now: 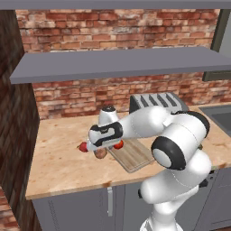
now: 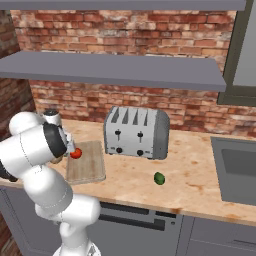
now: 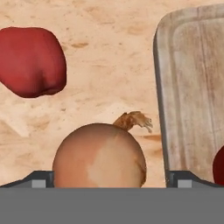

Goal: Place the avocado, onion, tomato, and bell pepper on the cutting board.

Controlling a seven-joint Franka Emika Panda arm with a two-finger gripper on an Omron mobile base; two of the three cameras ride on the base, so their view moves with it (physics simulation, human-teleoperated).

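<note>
Four produce items, scattered. Your gripper hangs low over the counter, fingers spread wide, released, straddling the onion without clasping it. That onion sits on the counter just beside the cutting board, off its edge. You see the bell pepper farther out on the counter, apart from the onion. One tomato rests on the board's left edge, toward the back. Your avocado lies well apart, in front of the toaster.

One onion, tomato, pepper, avocado (one board)
</note>
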